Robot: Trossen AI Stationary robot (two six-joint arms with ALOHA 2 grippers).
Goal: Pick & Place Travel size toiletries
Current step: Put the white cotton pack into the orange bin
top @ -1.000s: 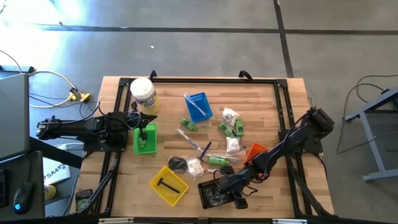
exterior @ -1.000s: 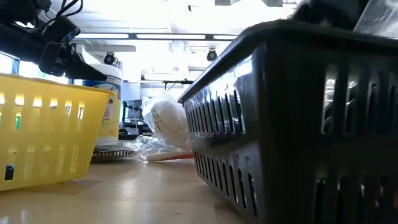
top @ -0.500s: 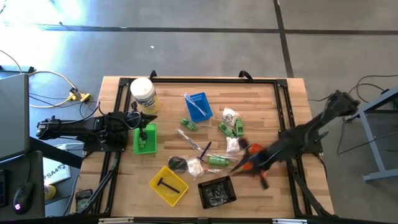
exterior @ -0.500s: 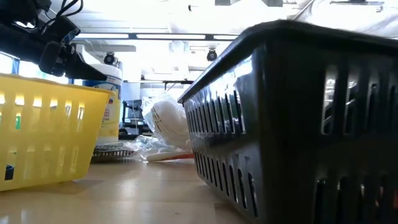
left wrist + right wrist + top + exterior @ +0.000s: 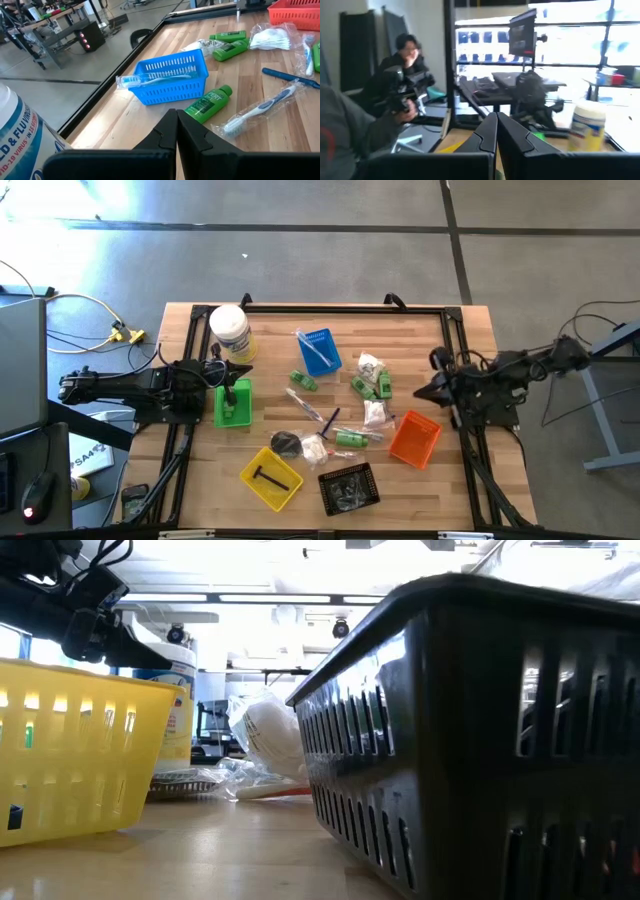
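Toiletries (image 5: pixel 352 438) lay mid-table; we judged the right gripper (image 5: pixel 421 392), closed and empty at the right edge, should reopen above one green bottle (image 5: pixel 303 380); left gripper (image 5: pixel 243 370) closed, empty.

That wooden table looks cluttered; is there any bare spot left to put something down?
Yes. Bare wood lies along the far edge between the white tub and the table's right corner, and at the near left corner beside the yellow tray. The middle is crowded with green bottles, toothbrushes and sachets.
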